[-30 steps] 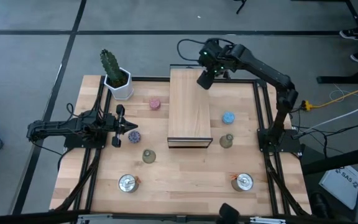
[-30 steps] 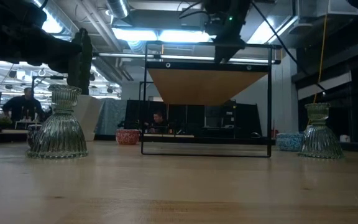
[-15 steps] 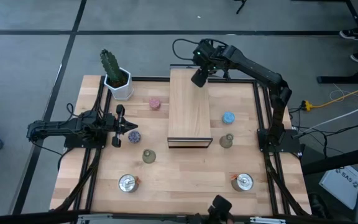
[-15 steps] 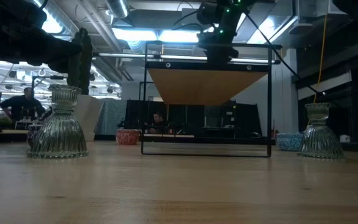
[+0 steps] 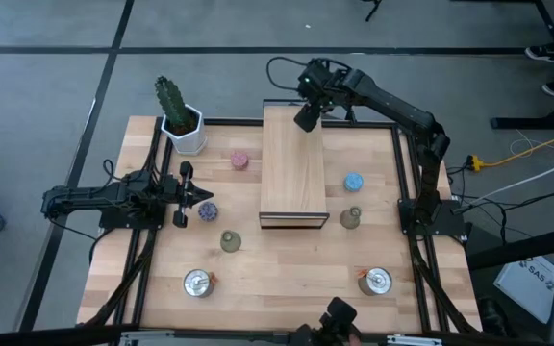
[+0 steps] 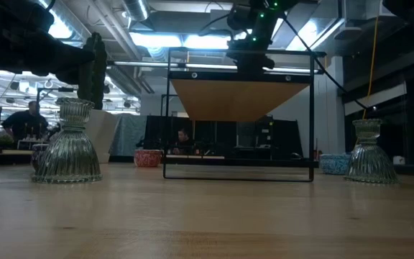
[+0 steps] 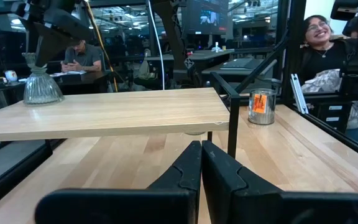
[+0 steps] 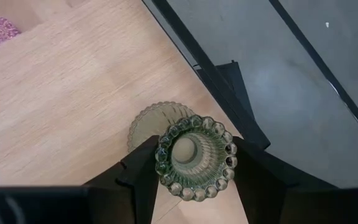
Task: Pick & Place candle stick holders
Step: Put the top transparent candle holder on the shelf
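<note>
Right claw (image 5: 306,117) is gripping an olive-green bell-shaped holder (image 8: 195,155) by its upper rim, one finger on each side; the holder's long axis runs vertical, base downward. In the high view the claw sits over the far end of the long wooden board (image 5: 293,183), close to the corner on the right arm's side. The right wrist view looks straight down the holder's cup: its flared base shows beneath, just inside the board's edge, with the black frame and floor beyond. Whether the base is touching the board cannot be told from these views (the low view only shows the claw directly above the board's top).

Key relation: holder is directly below the claw, board directly below the holder, so the coming move is judged a straight vertical one, with little margin toward the board's edge.

Left claw (image 5: 204,195) is fully closed and empty, parked well above the surface, next to the purple holder (image 5: 207,207).

Other holders on the surface: pink (image 5: 240,160), blue (image 5: 354,181), two more green ones (image 5: 230,240) (image 5: 351,217), two silver ones (image 5: 197,283) (image 5: 375,281). The cactus (image 5: 173,104) stands at the far corner on the left arm's side.
</note>
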You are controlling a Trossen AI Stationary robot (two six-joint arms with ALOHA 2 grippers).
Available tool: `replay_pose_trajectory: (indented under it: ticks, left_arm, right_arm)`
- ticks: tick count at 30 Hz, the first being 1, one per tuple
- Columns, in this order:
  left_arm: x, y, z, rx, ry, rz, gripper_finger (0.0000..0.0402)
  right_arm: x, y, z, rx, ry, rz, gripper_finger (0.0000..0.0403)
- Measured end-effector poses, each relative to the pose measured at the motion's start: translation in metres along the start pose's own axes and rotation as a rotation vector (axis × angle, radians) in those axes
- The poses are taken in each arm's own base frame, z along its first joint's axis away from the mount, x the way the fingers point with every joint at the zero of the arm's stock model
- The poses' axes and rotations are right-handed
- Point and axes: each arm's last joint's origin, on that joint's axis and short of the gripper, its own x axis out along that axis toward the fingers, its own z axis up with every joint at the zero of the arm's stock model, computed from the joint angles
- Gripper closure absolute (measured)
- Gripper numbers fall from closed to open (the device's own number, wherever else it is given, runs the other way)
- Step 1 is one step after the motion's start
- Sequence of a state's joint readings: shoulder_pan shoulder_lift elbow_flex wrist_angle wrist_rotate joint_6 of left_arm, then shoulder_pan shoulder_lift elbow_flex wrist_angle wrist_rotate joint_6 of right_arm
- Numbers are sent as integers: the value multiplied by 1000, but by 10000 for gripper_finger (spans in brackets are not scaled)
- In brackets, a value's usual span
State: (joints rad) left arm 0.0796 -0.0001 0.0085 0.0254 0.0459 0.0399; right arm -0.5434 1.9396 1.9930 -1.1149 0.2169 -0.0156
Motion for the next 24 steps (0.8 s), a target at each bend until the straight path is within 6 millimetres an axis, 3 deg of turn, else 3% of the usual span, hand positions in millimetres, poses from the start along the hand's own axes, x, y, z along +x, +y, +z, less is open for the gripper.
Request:
replay_pose_trajectory:
  ticks: [24]
  left_arm:
    - [0,0,0,0,0,0,396]
  right_arm:
    - [1,0,3,7,-35,0,221]
